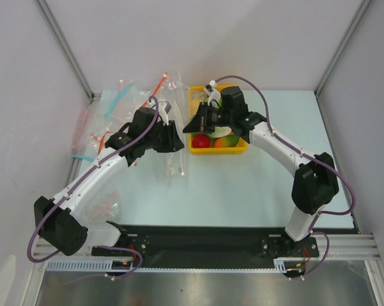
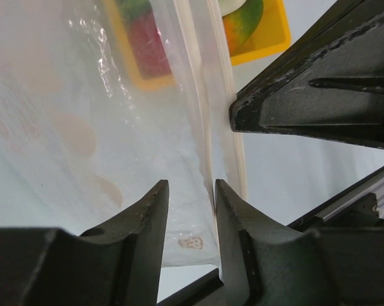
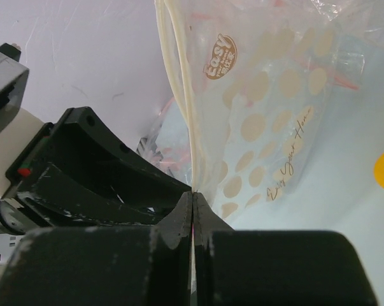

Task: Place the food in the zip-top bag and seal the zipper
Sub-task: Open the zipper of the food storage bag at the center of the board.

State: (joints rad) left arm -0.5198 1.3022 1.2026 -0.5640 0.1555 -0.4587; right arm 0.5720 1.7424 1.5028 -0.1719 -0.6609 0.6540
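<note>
Top view: left fingers (image 1: pixel 174 140) and right fingers (image 1: pixel 192 125) sit nose to nose over the zip-top bag (image 1: pixel 176 162). The bag hangs from the right fingers above the desk (image 1: pixel 262 185), just left of the yellow tray (image 1: pixel 242 148). Red fruit (image 1: pixel 201 141) and a green-and-orange fruit (image 1: pixel 227 140) are in the tray, not in the bag. Spare clear bags (image 1: pixel 125 95) are heaped at the far left corner.

Right wrist only: right fingers are pressed together on the zipper (image 3: pixel 179 95), and the pale strip runs up out of the pinch. Dots and script print on the bag are readable here.

Left wrist only: left fingers are narrowly apart. The zipper edge passes through the gap close along one finger, not clamped. Tray and red fruit show through the plastic.

Desk is pale blue-green and matte. White panels close three sides, with an aluminium post (image 1: pixel 64 48) at each far corner. A black base plate (image 1: pixel 198 242) runs along the near edge.
</note>
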